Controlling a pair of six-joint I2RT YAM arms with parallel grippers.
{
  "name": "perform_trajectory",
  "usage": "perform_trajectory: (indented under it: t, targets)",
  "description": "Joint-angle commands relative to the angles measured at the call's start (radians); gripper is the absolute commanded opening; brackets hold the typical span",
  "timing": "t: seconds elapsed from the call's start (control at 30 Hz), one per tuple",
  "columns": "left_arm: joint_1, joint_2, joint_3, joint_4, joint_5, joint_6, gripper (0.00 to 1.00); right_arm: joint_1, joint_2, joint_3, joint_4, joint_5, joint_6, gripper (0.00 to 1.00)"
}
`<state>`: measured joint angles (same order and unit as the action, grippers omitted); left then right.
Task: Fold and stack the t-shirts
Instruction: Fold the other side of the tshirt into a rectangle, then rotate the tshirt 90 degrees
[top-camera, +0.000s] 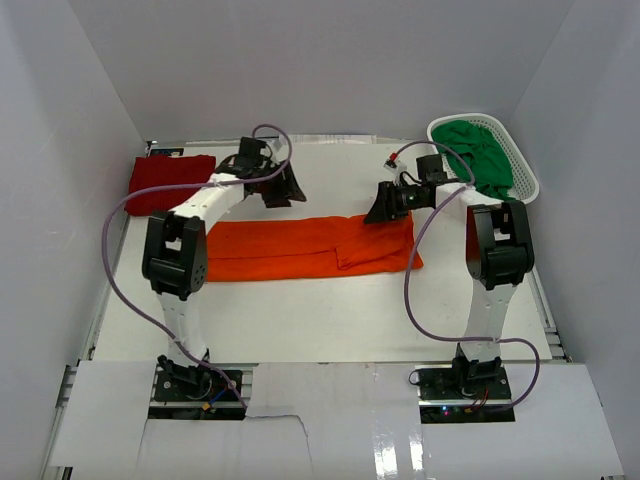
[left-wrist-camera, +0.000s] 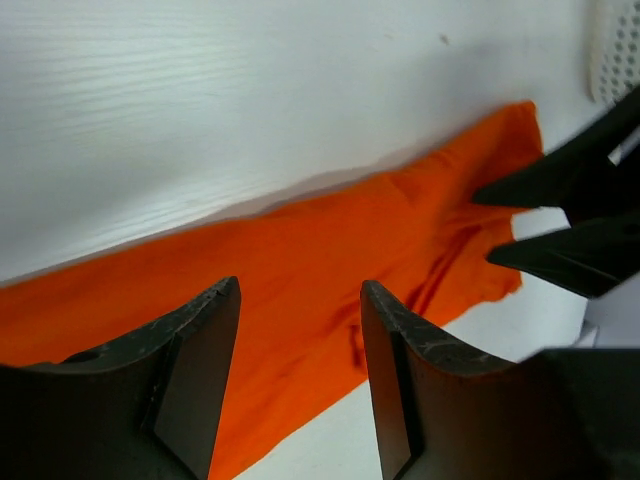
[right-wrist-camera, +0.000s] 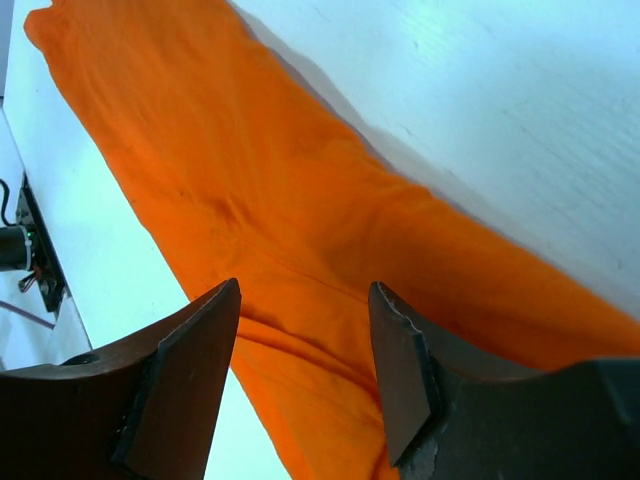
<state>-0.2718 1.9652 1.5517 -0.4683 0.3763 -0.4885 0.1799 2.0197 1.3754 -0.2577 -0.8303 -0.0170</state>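
Observation:
The orange t-shirt (top-camera: 310, 247) lies folded into a long flat band across the middle of the table. A dark red t-shirt (top-camera: 170, 183) lies folded at the far left. The green t-shirt (top-camera: 482, 155) is bunched in the white basket. My left gripper (top-camera: 283, 190) hovers open just behind the orange band's far edge; the orange t-shirt (left-wrist-camera: 300, 260) shows below its empty jaws. My right gripper (top-camera: 382, 206) hangs open over the band's right end, with the orange t-shirt (right-wrist-camera: 300, 240) beneath and nothing held.
A white mesh basket (top-camera: 520, 160) stands at the far right corner. White walls enclose the table on three sides. Purple cables loop off both arms. The right gripper's dark fingers (left-wrist-camera: 570, 215) show in the left wrist view.

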Motion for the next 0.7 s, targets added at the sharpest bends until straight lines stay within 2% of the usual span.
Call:
perform_trajectory:
  t: [0.0,0.07,0.2,0.47,0.67]
  targets:
    - [-0.105,0.047,0.106,0.033,0.160,-0.054,0.62,-0.029,0.036,0.025,-0.071,-0.072,-0.063,0.60]
    - [-0.132,0.083,0.142,0.054,0.229,-0.087,0.62,-0.037,0.042,0.021,-0.097,-0.087,-0.075,0.59]
    - [-0.187,0.129,0.169,0.086,0.268,-0.130,0.62,-0.045,0.010,-0.028,-0.087,-0.112,-0.093,0.58]
    - [-0.236,0.199,0.202,0.149,0.352,-0.180,0.61,-0.049,-0.053,-0.059,-0.074,-0.115,-0.086,0.58]
    - [-0.251,0.308,0.192,0.278,0.436,-0.265,0.61,-0.048,-0.107,-0.124,-0.034,-0.124,-0.055,0.58]
